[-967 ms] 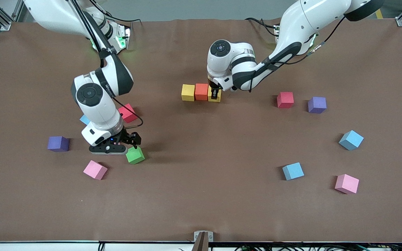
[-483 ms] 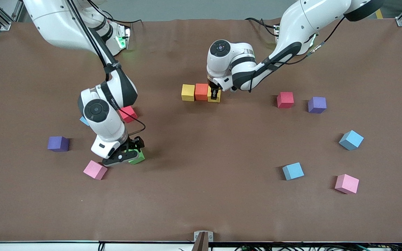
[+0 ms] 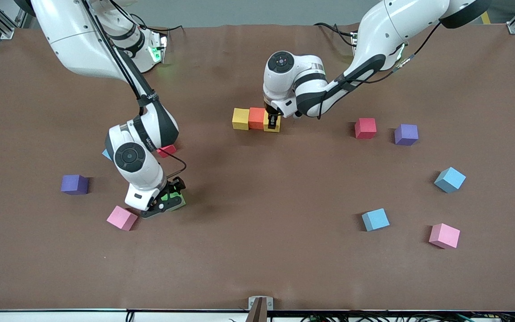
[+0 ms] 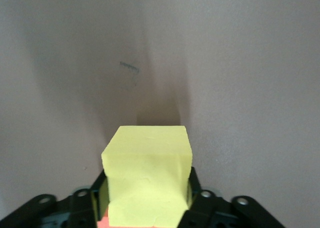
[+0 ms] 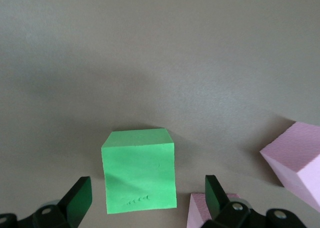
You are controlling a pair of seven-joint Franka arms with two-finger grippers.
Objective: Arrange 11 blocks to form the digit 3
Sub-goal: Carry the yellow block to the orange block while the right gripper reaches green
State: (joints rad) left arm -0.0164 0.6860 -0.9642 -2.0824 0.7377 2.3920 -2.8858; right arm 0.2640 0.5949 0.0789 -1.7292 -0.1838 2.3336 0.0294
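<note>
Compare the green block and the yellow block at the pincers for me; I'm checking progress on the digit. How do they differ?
The green block stands alone left of centre in the front view; the yellow block ends a row, touching the orange block. The right pincer is still above the green one with fingers wide, not touching; the left pincer has fingers close along the yellow one's sides. Both are equal-sized cubes resting on the table.

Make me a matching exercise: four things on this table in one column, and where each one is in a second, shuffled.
1. green block
2. orange block
3. red block
4. light blue block

A. beside a purple cube
B. under the right gripper
C. between two yellow blocks
D. nearer the front camera than the red block, beside a pink block

Pairs: 1-B, 2-C, 3-A, 4-D
</note>
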